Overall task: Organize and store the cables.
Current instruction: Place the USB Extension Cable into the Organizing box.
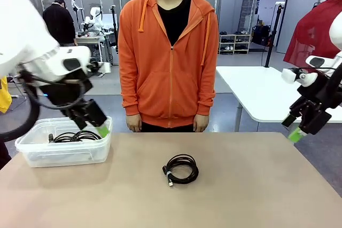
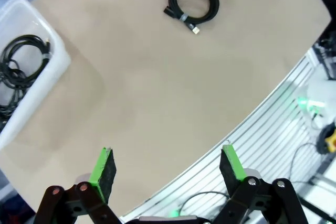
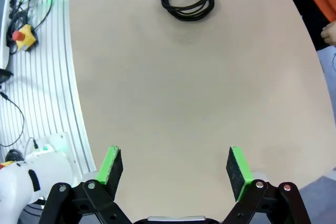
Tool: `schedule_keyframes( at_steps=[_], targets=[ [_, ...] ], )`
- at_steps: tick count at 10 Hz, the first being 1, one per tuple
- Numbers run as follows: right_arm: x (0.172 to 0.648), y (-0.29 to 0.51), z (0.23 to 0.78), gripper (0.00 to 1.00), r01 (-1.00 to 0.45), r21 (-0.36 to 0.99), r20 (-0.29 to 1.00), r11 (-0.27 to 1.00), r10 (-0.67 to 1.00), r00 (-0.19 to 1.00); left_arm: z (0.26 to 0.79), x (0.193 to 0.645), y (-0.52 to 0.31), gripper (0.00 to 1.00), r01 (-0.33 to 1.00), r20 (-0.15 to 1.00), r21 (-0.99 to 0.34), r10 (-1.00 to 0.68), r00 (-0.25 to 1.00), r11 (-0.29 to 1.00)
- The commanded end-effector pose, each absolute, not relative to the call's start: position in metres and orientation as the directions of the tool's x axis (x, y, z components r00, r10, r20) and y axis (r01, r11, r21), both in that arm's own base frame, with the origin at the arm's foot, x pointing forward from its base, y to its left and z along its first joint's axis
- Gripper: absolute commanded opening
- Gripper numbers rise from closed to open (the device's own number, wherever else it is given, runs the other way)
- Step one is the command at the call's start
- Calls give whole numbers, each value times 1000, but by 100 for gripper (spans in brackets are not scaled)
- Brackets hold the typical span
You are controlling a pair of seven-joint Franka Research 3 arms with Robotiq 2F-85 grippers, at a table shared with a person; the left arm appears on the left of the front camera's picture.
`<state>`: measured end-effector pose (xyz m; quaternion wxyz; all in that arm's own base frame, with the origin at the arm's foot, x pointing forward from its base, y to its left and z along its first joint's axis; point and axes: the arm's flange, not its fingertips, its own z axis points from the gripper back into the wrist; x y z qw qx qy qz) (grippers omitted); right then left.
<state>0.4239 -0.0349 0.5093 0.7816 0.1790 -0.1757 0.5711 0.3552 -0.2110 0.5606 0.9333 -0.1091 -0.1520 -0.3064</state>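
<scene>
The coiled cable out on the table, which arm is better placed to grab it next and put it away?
Probably the left. The left pincer hangs open beside the clear bin holding stored cables, so the carry is short. The right pincer is open too, off the table's far right edge. The coiled cable lies mid-table.

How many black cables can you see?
At least 2: one coiled cable lies on the table, and another cable sits in the clear bin. The bin may hold more, tangled together.
</scene>
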Motion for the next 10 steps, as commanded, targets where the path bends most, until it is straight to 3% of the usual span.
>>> schedule_keyframes(
  at_steps=[1,4,6,10],
  targets=[
    [411,-44,500,100,-959,74,554,272,789,267,548,380,-251,100,504,265,-165,-454,851,848],
    [408,-48,497,100,-938,51,578,343,756,308,517,397,-312,100,459,164,-215,-431,887,862],
    [410,-49,492,100,-887,103,599,450,684,416,496,401,-333,100,455,157,-210,-429,889,866],
    [407,-40,491,100,-863,130,571,488,675,468,460,398,-346,100,416,156,-227,-389,908,880]
  ],
)
